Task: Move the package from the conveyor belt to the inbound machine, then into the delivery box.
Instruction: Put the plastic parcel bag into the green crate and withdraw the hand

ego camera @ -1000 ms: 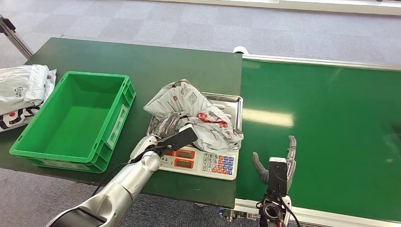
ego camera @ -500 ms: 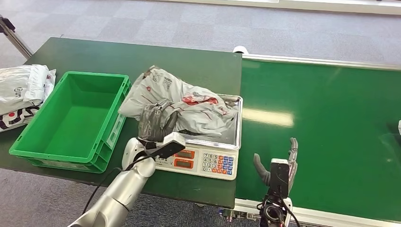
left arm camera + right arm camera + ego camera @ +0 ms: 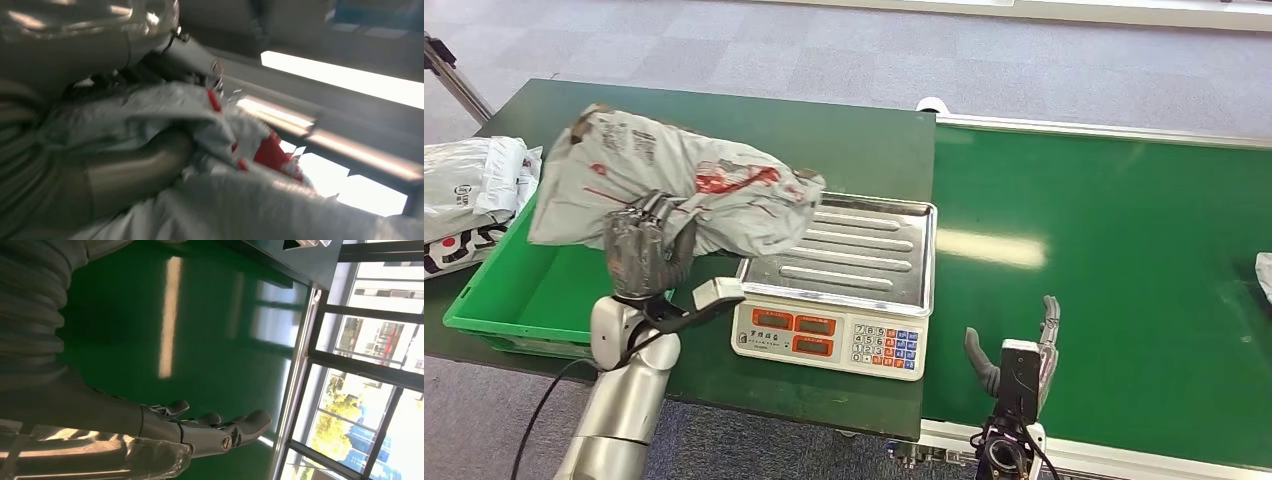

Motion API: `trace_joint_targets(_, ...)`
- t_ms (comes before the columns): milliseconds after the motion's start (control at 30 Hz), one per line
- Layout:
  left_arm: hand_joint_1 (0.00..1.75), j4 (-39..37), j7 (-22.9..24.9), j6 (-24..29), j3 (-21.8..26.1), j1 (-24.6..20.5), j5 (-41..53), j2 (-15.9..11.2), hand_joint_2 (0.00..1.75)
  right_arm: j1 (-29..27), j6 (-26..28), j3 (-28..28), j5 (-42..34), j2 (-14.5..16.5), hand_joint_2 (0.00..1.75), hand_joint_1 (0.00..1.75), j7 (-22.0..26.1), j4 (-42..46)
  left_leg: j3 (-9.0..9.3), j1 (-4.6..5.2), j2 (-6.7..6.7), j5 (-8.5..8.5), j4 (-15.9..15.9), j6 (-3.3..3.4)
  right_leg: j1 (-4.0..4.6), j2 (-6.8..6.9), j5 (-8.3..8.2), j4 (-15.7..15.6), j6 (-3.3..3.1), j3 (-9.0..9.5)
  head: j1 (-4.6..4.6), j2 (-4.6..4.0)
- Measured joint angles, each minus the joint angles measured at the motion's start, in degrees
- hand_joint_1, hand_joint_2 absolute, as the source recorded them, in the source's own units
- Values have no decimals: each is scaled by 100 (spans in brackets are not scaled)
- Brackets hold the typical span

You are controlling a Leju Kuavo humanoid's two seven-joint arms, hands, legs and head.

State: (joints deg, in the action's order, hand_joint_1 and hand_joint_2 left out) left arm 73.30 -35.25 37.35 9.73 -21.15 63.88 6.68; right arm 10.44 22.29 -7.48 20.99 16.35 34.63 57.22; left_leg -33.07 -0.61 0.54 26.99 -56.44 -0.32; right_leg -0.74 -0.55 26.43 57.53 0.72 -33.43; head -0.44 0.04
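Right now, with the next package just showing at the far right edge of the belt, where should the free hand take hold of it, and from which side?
Hedged, since only a pale corner of the next package shows. It lies flat on the conveyor belt, so come from above with the open right hand and pinch its slack film near the middle once it is in reach. The left hand holds the grey package.

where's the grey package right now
In the head view, the grey package is held up by the left hand, at the left of the picture, above the right end of the green crate and just left of the scale's tray.
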Motion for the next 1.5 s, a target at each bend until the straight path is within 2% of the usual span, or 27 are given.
trace_joint_targets(133,175,1,443,0,1065,-20,459,-110,175,-87,-1,-2,14,-1,175,0,-22,130,0,-8,-17,0,0,-1,9,-15,2,0,-5,-9,-2,0)
trace_joint_targets(267,175,-134,1046,0,1682,-60,819,-229,175,-113,-11,-2,48,2,175,0,-63,207,-2,-10,-16,0,1,-2,12,-13,4,0,-7,-6,2,0)
trace_joint_targets(400,175,-573,1632,0,2204,-219,891,-489,175,-122,-55,-7,107,2,175,0,-111,273,-1,-10,-20,0,1,-2,11,-17,3,0,-8,-8,1,0)
trace_joint_targets(467,175,-803,1860,0,2358,-289,899,-602,175,-129,-65,-14,124,2,175,0,-123,293,-1,-10,-17,0,1,-2,11,-14,3,0,-8,-8,1,0)
trace_joint_targets(567,175,-905,1940,0,2397,-314,904,-642,175,-131,-68,-17,129,2,175,0,-128,300,-1,-10,-14,0,1,-2,11,-11,3,0,-8,-7,1,0)
trace_joint_targets(733,175,-1669,2322,0,2570,-493,1003,-930,175,-144,-98,-45,162,15,175,0,-149,366,-2,-10,-15,0,1,-2,11,-12,3,0,-8,-8,1,0)
trace_joint_targets(767,152,-1752,2390,0,2571,-518,1035,-948,175,-144,-102,-52,172,18,175,0,-154,375,-2,-10,-15,0,1,-2,11,-12,3,0,-8,-8,1,0)
trace_joint_targets(867,21,-1968,2525,0,2555,-592,1152,-977,175,-146,-109,-75,209,28,175,0,-163,400,-2,-10,-14,0,1,-2,11,-11,3,0,-8,-8,1,0)
trace_joint_targets(900,0,-2017,2561,0,2544,-614,1187,-978,175,-147,-111,-83,220,35,175,0,-167,407,-2,-10,-13,0,1,-2,11,-11,3,0,-8,-8,1,0)
trace_joint_targets(1000,0,-2119,2583,0,2503,-671,1206,-972,175,-147,-121,-104,256,53,175,0,-175,417,-1,-10,-13,0,0,-2,11,-10,3,0,-8,-8,1,0)
trace_joint_targets(1200,0,-2128,2204,0,2373,-689,798,-895,175,-143,-132,-145,332,89,175,0,-180,417,-1,-10,-1,-1,0,-2,11,-1,3,0,-8,-2,1,0)
trace_joint_targets(1500,0,-2123,2154,0,2290,-692,746,-815,175,-142,-137,-197,338,111,175,0,-180,417,3,-10,2,-2,0,-2,11,1,3,0,-8,3,1,0)
